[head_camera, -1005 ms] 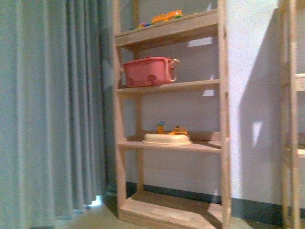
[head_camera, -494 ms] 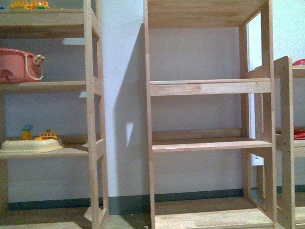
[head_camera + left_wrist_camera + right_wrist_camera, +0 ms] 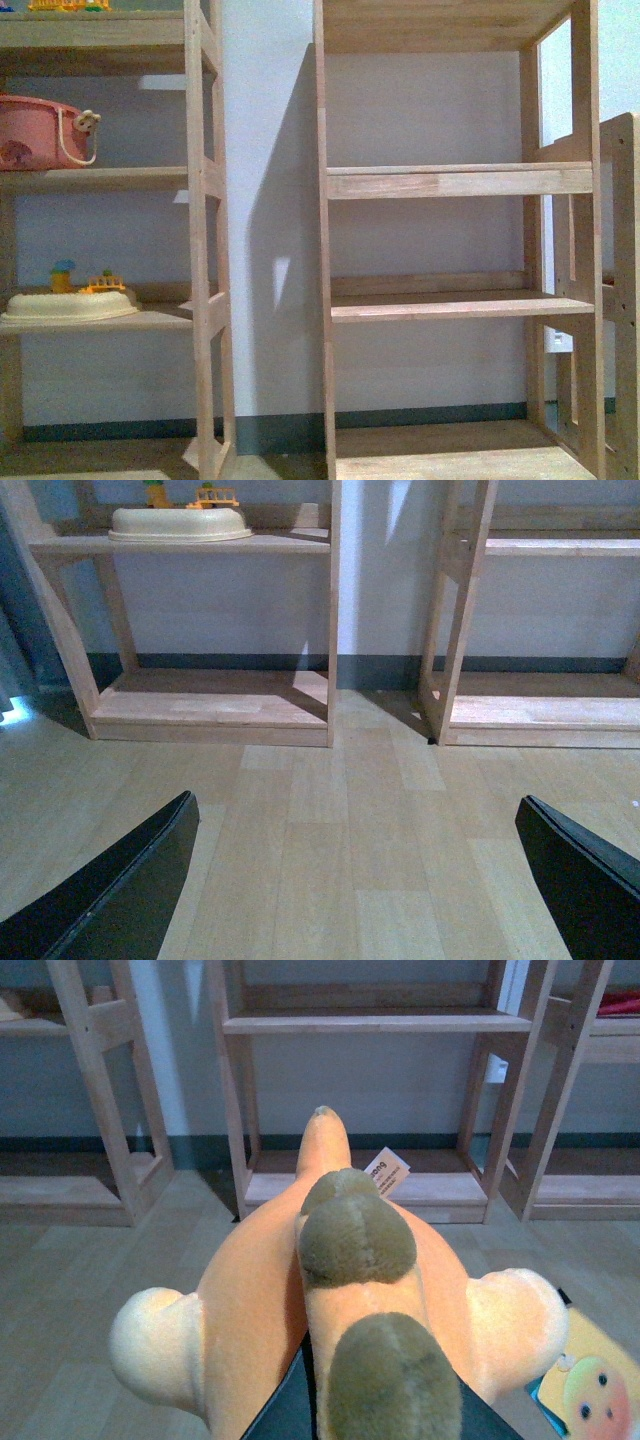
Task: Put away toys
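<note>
In the right wrist view my right gripper (image 3: 350, 1410) is shut on the plush toy (image 3: 340, 1290), a soft yellow-orange animal with brown patches, pale rounded limbs and a white tag. It fills the lower view and hides most of the fingers. It hangs above the wood floor, facing an empty wooden shelf unit (image 3: 370, 1023). My left gripper (image 3: 360, 880) is open and empty over the floor, its two black fingers (image 3: 110, 890) wide apart. Neither gripper shows in the front view.
Front view: an empty wooden shelf unit (image 3: 450, 182) stands centre, and a left unit (image 3: 100, 180) holds a pink basket (image 3: 40, 130) and a cream tray (image 3: 65, 305) with small toys. A third unit's edge (image 3: 620, 300) is at right. A yellow picture item (image 3: 595, 1390) lies on the floor.
The front view has swung right, from the curtain and left shelf unit to the empty centre unit. In the last half second it shifted only slightly.
</note>
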